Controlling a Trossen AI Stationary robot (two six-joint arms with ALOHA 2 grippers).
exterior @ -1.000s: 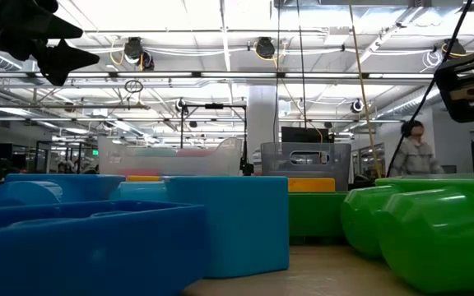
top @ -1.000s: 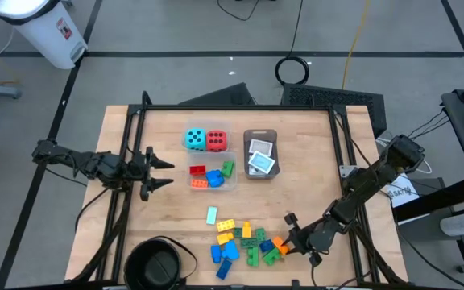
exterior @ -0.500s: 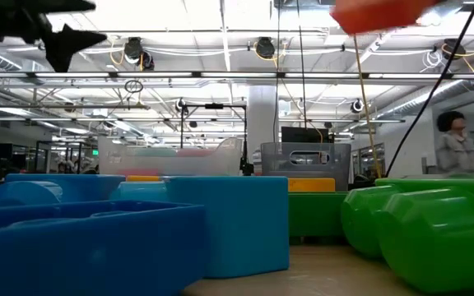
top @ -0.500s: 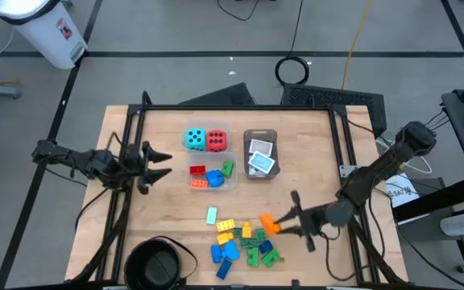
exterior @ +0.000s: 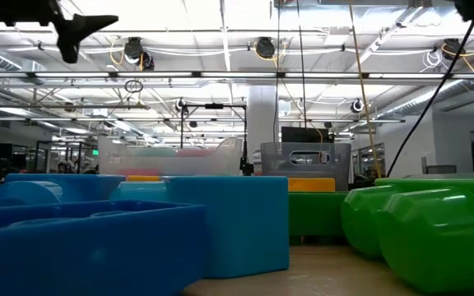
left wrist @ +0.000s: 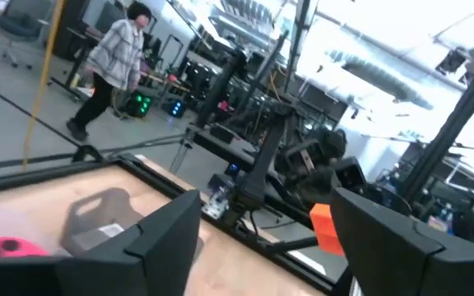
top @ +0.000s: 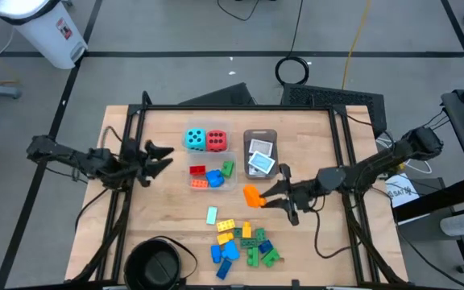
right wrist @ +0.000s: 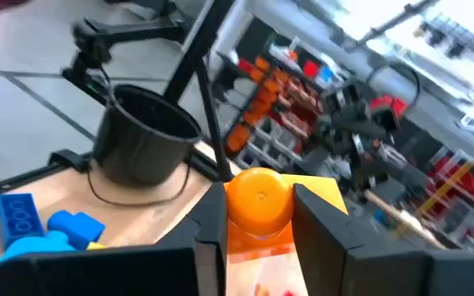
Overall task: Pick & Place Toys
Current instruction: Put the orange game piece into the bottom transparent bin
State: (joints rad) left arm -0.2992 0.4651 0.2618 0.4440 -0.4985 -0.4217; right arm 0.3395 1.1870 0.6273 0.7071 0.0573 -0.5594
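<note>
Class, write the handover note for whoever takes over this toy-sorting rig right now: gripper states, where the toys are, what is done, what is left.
Right gripper: shut on an orange brick, held above the table between the loose pile and the brick tub.
Left gripper: open, empty, at the table's left side.
Done: teal die and red die sit side by side behind the brick tub; a few bricks are in that tub; white cards are in the grey tray.
Left: place the orange brick, then clear the loose bricks and one pale flat brick at the front of the table.
</note>
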